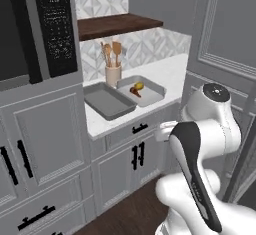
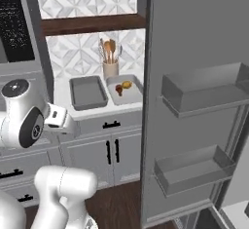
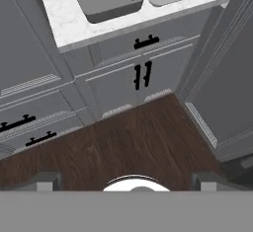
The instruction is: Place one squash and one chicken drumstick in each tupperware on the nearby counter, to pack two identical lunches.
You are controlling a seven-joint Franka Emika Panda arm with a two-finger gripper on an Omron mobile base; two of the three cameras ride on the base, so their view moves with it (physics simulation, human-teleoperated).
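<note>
While gripper (image 3: 126, 180) gapes wide over floor, right tray (image 1: 150, 92) holds squash (image 1: 139, 85), drumstick (image 1: 135, 91); left tray (image 1: 108, 101) bare.

A beige crock (image 1: 113, 75) of wooden utensils stands under a brown shelf (image 1: 119, 25).

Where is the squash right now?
The squash lies in the right-hand tupperware on the counter, beside the drumstick, just right of the utensil crock.

arm folded low, hand (image 3: 126, 180) open and empty
</note>
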